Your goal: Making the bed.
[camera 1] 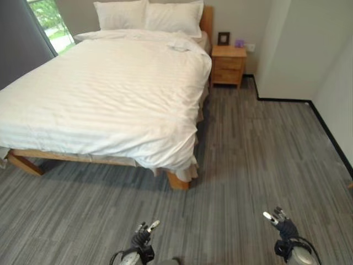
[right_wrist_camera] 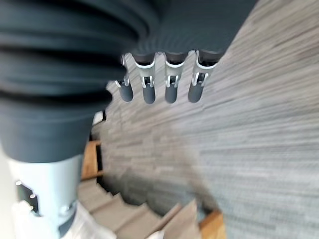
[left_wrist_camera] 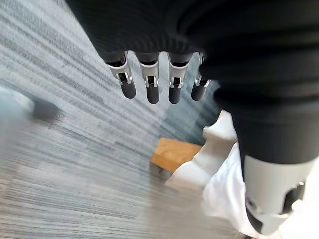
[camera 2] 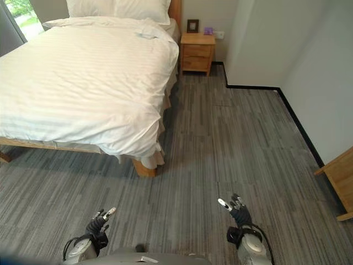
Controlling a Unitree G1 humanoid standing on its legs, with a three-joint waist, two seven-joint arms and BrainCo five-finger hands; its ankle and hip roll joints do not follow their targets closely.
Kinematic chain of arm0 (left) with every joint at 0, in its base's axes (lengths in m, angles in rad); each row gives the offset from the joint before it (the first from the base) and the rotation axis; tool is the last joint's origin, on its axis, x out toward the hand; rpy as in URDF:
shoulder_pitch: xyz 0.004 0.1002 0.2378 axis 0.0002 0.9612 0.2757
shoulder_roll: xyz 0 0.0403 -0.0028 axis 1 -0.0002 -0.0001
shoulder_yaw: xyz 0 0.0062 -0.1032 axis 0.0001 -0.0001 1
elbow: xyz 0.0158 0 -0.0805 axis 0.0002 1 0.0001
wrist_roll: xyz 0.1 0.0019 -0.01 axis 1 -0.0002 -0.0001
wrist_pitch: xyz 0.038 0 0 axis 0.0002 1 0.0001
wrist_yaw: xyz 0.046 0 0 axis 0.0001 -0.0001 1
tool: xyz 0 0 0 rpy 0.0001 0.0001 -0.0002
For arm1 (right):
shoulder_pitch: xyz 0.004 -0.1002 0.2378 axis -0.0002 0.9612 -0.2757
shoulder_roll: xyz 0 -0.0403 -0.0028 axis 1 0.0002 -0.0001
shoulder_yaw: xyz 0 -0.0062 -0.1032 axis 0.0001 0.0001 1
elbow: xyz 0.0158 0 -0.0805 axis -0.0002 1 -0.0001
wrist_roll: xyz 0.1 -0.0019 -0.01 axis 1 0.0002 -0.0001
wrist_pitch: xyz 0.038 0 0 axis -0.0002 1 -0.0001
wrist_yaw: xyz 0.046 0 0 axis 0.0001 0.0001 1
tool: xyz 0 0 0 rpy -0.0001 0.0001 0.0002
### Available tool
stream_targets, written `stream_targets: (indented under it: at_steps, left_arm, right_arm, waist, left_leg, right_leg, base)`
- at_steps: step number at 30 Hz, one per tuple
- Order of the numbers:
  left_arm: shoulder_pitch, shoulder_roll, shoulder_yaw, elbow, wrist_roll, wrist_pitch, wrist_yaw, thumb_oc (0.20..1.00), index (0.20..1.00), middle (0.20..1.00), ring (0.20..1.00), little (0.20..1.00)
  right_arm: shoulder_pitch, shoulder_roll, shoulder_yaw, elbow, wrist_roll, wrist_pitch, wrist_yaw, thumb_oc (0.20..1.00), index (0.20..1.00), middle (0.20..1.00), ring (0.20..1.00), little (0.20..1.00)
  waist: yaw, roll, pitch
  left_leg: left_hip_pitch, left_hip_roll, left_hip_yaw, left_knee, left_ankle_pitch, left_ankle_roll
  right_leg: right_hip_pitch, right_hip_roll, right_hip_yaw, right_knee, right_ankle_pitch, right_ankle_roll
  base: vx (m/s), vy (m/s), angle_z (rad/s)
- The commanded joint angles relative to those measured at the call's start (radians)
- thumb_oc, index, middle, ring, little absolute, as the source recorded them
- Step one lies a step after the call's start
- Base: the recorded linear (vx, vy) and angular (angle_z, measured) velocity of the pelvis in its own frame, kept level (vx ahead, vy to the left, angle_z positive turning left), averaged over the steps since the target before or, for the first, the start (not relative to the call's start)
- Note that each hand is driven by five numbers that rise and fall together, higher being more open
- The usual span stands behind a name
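White striped duvet (camera 1: 99, 94) covers the wooden-framed bed (camera 1: 177, 181), which stands at the far left of the room, well apart from both hands. Two white pillows (camera 1: 149, 15) lie side by side against the headboard. A small crumpled white cloth (camera 1: 179, 45) rests on the duvet near the pillows. The duvet hangs over the near corner of the frame, where a wooden leg shows.

No writing or label can be read on any item. A small dark picture frame (camera 1: 223, 38) and a small purple object (camera 1: 239, 42) stand on the wooden nightstand (camera 1: 228, 65) just beside the head of the bed; their detail is too small to tell.

Left hand (camera 1: 142, 236) is low over the grey striped carpet (camera 1: 248, 160), fingers straight and relaxed, holding nothing. Right hand (camera 1: 280, 220) is likewise low over the carpet, fingers extended, holding nothing.

View differences:
- Right eye view shows a piece of light wooden furniture (camera 2: 342, 179) at the right edge, by the wall.
- Left eye view shows a window (camera 1: 51, 22) beyond the bed's far left corner.
- Left wrist view shows the bed's wooden leg and hanging white bedding past the straight fingers (left_wrist_camera: 152, 87).
- Right wrist view shows straight fingers (right_wrist_camera: 169, 84) over carpet.
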Motion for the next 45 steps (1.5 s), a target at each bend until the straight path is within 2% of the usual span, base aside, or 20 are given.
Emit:
stream_targets:
  at_steps: [1,3,4,8,12,14,15,18,21,22,23,25,27,28,29,30,32,39,43,45]
  left_arm:
    - [-0.026,0.020,0.015,0.046,-0.008,-0.021,-0.010,1.000,1.000,1.000,1.000,1.000]
    - [-0.026,0.020,0.016,0.047,-0.008,-0.021,-0.010,1.000,1.000,1.000,1.000,1.000]
    - [-0.025,0.042,0.041,0.061,-0.008,-0.023,-0.007,1.000,1.000,1.000,1.000,1.000]
    - [-0.038,0.075,0.054,0.104,0.020,-0.020,-0.003,1.000,1.000,1.000,1.000,1.000]
    - [-0.045,0.106,0.083,0.139,0.039,-0.020,-0.002,1.000,1.000,1.000,1.000,1.000]
    - [-0.050,0.108,0.087,0.132,0.033,-0.022,-0.005,1.000,1.000,1.000,1.000,1.000]
    - [-0.057,0.117,0.093,0.130,0.024,-0.024,-0.001,1.000,1.000,1.000,1.000,1.000]
    - [-0.062,0.113,0.102,0.132,-0.003,-0.026,0.003,1.000,1.000,1.000,1.000,1.000]
    - [-0.067,0.100,0.111,0.115,-0.068,-0.042,0.014,1.000,1.000,1.000,1.000,1.000]
    - [-0.067,0.099,0.111,0.114,-0.068,-0.042,0.014,1.000,1.000,1.000,1.000,1.000]
    - [-0.082,0.083,0.103,0.119,-0.095,-0.029,0.004,1.000,1.000,1.000,1.000,1.000]
    - [-0.084,0.055,0.105,0.128,-0.093,-0.023,0.004,1.000,1.000,1.000,1.000,1.000]
    - [-0.072,0.033,0.094,0.104,-0.106,-0.028,-0.001,1.000,1.000,1.000,1.000,1.000]
    - [-0.072,0.033,0.094,0.104,-0.106,-0.028,-0.001,1.000,1.000,1.000,1.000,1.000]
    - [-0.047,0.018,0.084,0.058,-0.121,-0.026,-0.014,1.000,1.000,1.000,1.000,1.000]
    - [-0.041,0.015,0.079,0.041,-0.125,-0.023,-0.023,1.000,1.000,1.000,1.000,1.000]
    - [-0.028,0.010,0.066,0.023,-0.116,-0.022,-0.026,1.000,1.000,1.000,1.000,1.000]
    - [-0.049,0.011,0.022,0.009,-0.073,-0.023,-0.023,1.000,1.000,1.000,1.000,1.000]
    - [-0.057,0.002,-0.015,-0.004,-0.071,-0.021,-0.026,1.000,1.000,1.000,1.000,1.000]
    - [-0.057,0.007,-0.010,-0.007,-0.073,-0.019,-0.021,1.000,1.000,1.000,1.000,1.000]
  right_arm:
    - [-0.021,0.028,0.022,-0.003,0.005,-0.027,-0.017,1.000,1.000,1.000,1.000,1.000]
    - [-0.022,0.028,0.022,-0.003,0.005,-0.027,-0.017,1.000,1.000,1.000,1.000,1.000]
    - [-0.056,0.044,0.037,-0.029,0.039,-0.034,-0.004,1.000,1.000,1.000,1.000,1.000]
    - [-0.063,0.053,0.059,-0.041,0.041,-0.031,0.011,1.000,1.000,1.000,1.000,1.000]
    - [-0.030,0.058,0.052,-0.071,0.016,-0.023,0.021,1.000,1.000,1.000,1.000,1.000]
    - [-0.026,0.054,0.049,-0.077,-0.004,-0.019,0.025,1.000,1.000,1.000,1.000,1.000]
    - [-0.024,0.050,0.049,-0.102,-0.033,-0.019,0.017,1.000,1.000,1.000,1.000,1.000]
    - [-0.032,0.050,0.064,-0.118,-0.046,-0.018,0.020,1.000,1.000,1.000,1.000,1.000]
    - [-0.050,0.037,0.105,-0.144,-0.053,-0.024,0.033,1.000,1.000,1.000,1.000,1.000]
    - [-0.050,0.037,0.105,-0.144,-0.053,-0.024,0.033,1.000,1.000,1.000,1.000,1.000]
    - [-0.048,0.011,0.110,-0.140,-0.052,-0.027,0.033,1.000,1.000,1.000,1.000,1.000]
    - [-0.038,-0.004,0.108,-0.150,-0.030,-0.028,0.035,1.000,1.000,1.000,1.000,1.000]
    - [-0.033,-0.008,0.114,-0.140,-0.006,-0.021,0.046,1.000,1.000,1.000,1.000,1.000]
    - [-0.033,-0.008,0.114,-0.140,-0.006,-0.021,0.046,1.000,1.000,1.000,1.000,1.000]
    - [-0.032,-0.011,0.122,-0.134,-0.006,-0.011,0.057,1.000,1.000,1.000,1.000,1.000]
    - [-0.032,-0.014,0.123,-0.128,-0.014,-0.007,0.065,1.000,1.000,1.000,1.000,1.000]
    - [-0.033,-0.019,0.125,-0.130,-0.032,-0.004,0.066,1.000,1.000,1.000,1.000,1.000]
    - [-0.031,-0.008,0.116,-0.128,-0.036,-0.008,0.063,1.000,1.000,1.000,1.000,1.000]
    - [-0.036,0.011,0.097,-0.084,-0.049,-0.002,0.033,1.000,1.000,1.000,1.000,1.000]
    - [-0.044,0.027,0.094,-0.092,-0.034,-0.005,0.032,1.000,1.000,1.000,1.000,1.000]
  waist:
    - [-0.016,-0.020,-0.049]
    - [-0.015,-0.021,-0.049]
    - [-0.016,-0.022,-0.020]
    - [-0.029,-0.021,0.005]
    - [-0.028,-0.006,0.011]
    - [-0.031,-0.007,0.008]
    - [-0.015,-0.014,-0.009]
    - [-0.003,-0.022,-0.020]
    - [0.008,-0.024,-0.040]
    - [0.006,-0.021,-0.040]
    - [0.005,0.003,-0.033]
    - [-0.007,-0.003,-0.025]
    - [0.013,-0.029,-0.011]
    - [0.011,-0.029,-0.013]
    - [0.024,-0.045,-0.013]
    - [0.029,-0.048,-0.014]
    - [0.030,-0.044,-0.020]
    - [0.008,-0.026,-0.020]
    - [-0.003,-0.001,-0.009]
    - [-0.001,0.007,0.002]
  left_leg:
    - [-0.018,-0.018,0.024,-0.006,-0.033,0.057]
    - [-0.018,-0.018,0.025,-0.006,-0.033,0.057]
    - [-0.027,-0.020,0.067,0.020,-0.048,0.079]
    - [-0.035,-0.012,0.073,0.033,-0.050,0.085]
    - [-0.017,0.037,0.093,0.023,-0.045,0.060]
    - [-0.015,0.047,0.088,0.022,-0.043,0.052]
    - [-0.011,0.097,0.110,0.030,-0.037,0.015]
    - [0.006,0.137,0.135,0.022,-0.021,-0.014]
    - [-0.011,0.213,0.137,0.022,0.042,-0.057]
    - [-0.010,0.217,0.136,0.021,0.043,-0.059]
    - [-0.057,0.277,0.122,0.048,0.191,-0.080]
    - [-0.092,0.294,0.128,0.132,0.230,-0.066]
    - [-0.135,0.170,-0.003,0.249,0.163,-0.036]
    - [-0.138,0.168,-0.004,0.250,0.163,-0.035]
    - [-0.157,0.089,-0.014,0.250,0.098,-0.015]
    - [-0.157,0.064,-0.015,0.234,0.079,-0.006]
    - [-0.129,0.039,-0.004,0.169,0.044,0.012]
    - [-0.121,0.025,0.040,0.056,0.059,0.016]
    - [-0.096,-0.018,0.040,0.013,0.027,0.049]
    - [-0.084,-0.034,0.060,0.001,0.015,0.074]
  right_leg:
    - [-0.102,-0.005,0.061,-0.002,0.106,0.075]
    - [-0.103,-0.005,0.062,-0.001,0.106,0.075]
    - [-0.177,-0.010,0.109,0.087,0.130,0.103]
    - [-0.233,-0.006,0.180,0.175,0.138,0.127]
    - [-0.190,-0.154,0.150,0.131,0.216,0.130]
    - [-0.170,-0.173,0.159,0.102,0.233,0.136]
    - [-0.156,-0.265,0.113,0.037,0.298,0.166]
    - [-0.144,-0.290,0.066,0.012,0.314,0.190]
    - [-0.104,-0.218,0.055,-0.035,0.189,0.189]
    - [-0.103,-0.215,0.053,-0.036,0.189,0.188]
    - [-0.092,-0.154,0.033,-0.026,0.138,0.147]
    - [-0.058,-0.123,-0.003,-0.050,0.126,0.110]
    - [-0.045,-0.116,0.020,-0.072,0.129,0.095]
    - [-0.047,-0.117,0.019,-0.072,0.130,0.095]
    - [-0.039,-0.103,0.034,-0.087,0.131,0.088]
    - [-0.039,-0.091,0.042,-0.087,0.130,0.083]
    - [-0.035,-0.072,0.056,-0.091,0.123,0.079]
    - [-0.032,-0.058,0.059,-0.099,0.118,0.088]
    - [-0.047,-0.100,0.080,-0.074,0.138,0.124]
    - [-0.095,-0.120,0.105,0.028,0.148,0.144]
  base:
    - [-0.01,0.166,-0.06]
    - [-0.05,0.142,-0.43]
    - [-0.09,0.119,-0.59]
    - [-0.07,0.058,-0.73]
    - [0.01,-0.170,-0.15]
    - [0.02,-0.298,-0.07]
    - [0.01,-0.353,0.00]
    - [0.01,-0.409,-0.28]
    - [-0.01,-0.456,-0.31]
    - [-0.04,-0.514,-0.29]
    - [-0.05,-0.414,-0.16]
    - [-0.05,-0.493,0.13]
    - [-0.01,-0.369,0.25]
    - [0.03,-0.330,-0.16]
    - [0.06,-0.248,-0.26]
    - [0.09,-0.284,-0.21]
    - [0.08,-0.087,-0.22]
    - [0.06,0.057,-0.15]
    - [0.04,0.268,0.06]
    - [0.03,0.261,-0.23]
